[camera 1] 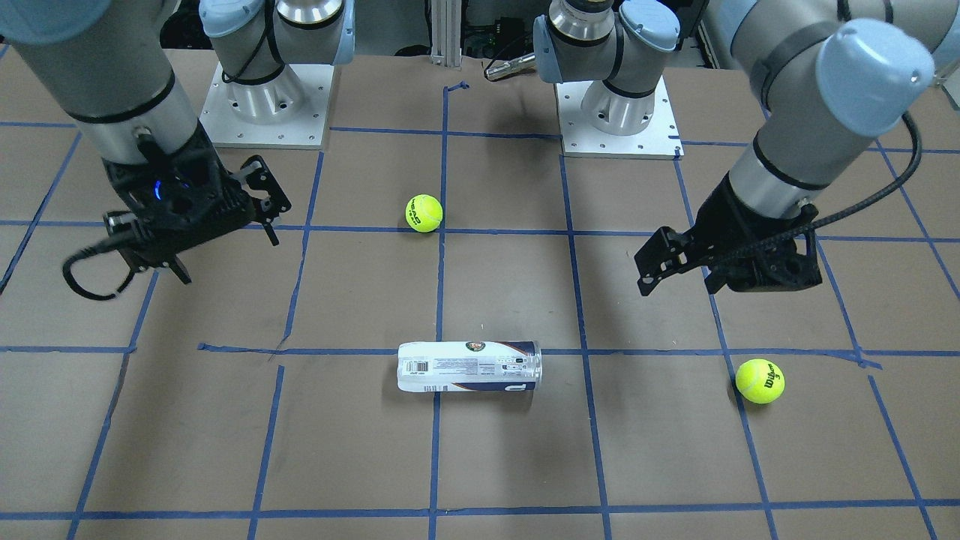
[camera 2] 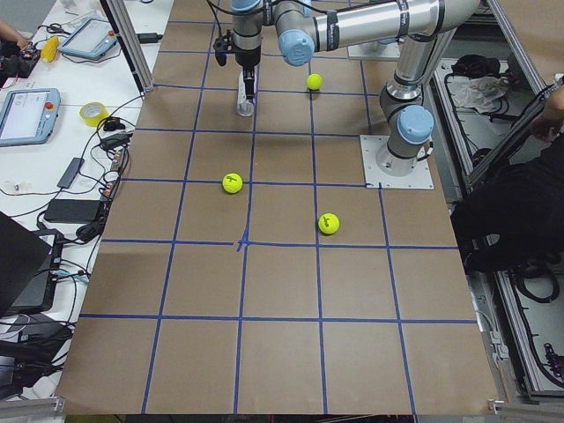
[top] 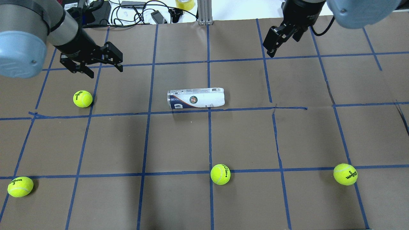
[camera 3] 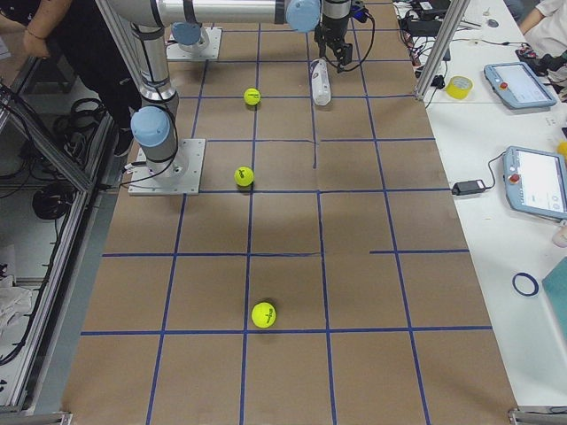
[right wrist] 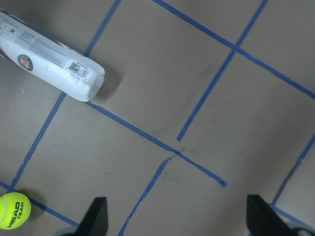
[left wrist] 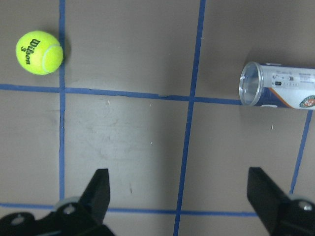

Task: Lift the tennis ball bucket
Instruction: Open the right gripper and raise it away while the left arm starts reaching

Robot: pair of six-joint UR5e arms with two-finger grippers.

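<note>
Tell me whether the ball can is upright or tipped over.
Tipped over. The can lies on its side on the table, its long label facing up.

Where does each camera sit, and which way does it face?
Front-facing: across the table, facing both arm bases.
Overhead: behind the robot, looking down; both arms show.
Exterior left: table's end; left arm nearer.
Exterior right: opposite end; right arm nearer.
Left wrist: down past left gripper at tennis ball bucket.
Right wrist: down past right gripper.
Both wrist views share it.
</note>
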